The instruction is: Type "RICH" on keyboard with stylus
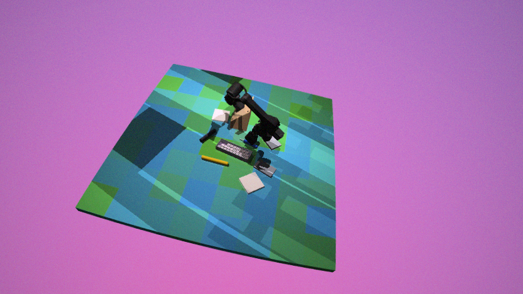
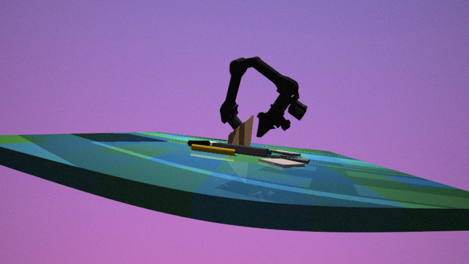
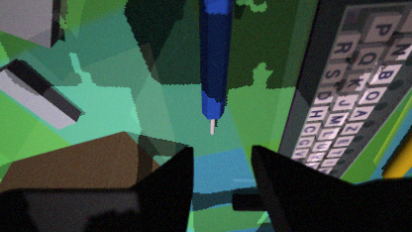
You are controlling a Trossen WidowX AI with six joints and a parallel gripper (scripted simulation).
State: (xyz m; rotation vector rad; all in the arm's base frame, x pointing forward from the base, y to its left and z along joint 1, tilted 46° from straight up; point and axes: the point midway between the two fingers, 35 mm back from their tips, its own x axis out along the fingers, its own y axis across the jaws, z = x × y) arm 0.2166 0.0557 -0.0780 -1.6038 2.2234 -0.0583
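1. The gripper (image 1: 249, 141) (image 2: 259, 135) (image 3: 222, 154) is partway open, its two black fingertips apart with nothing between them.
2. In the wrist view, the blue stylus (image 1: 253, 145) (image 2: 269, 152) (image 3: 215, 59) lies just beyond the fingertips, its pale tip pointing toward the gap; the top view shows it on the desk (image 1: 204, 219) (image 2: 229, 193) (image 3: 168, 106), partly hidden below the gripper.
3. The keyboard (image 1: 234, 150) (image 2: 252, 150) (image 3: 303, 106) lies near the stylus, apart from it, its letter keys facing up.
4. A tan, wedge-like block (image 1: 239, 121) (image 2: 240, 135) (image 3: 84, 161) stands near the keyboard, on the arm's side.
5. A yellow bar (image 1: 214, 160) (image 2: 213, 149) (image 3: 400, 161) lies along the keyboard's far side from the stylus.
6. A black bar (image 1: 208, 135) (image 2: 198, 143) lies near one keyboard end; a gray slab (image 1: 268, 170) lies near the other.
7. Farther out, a pale square slab (image 1: 251, 183) (image 2: 283, 162) lies flat.
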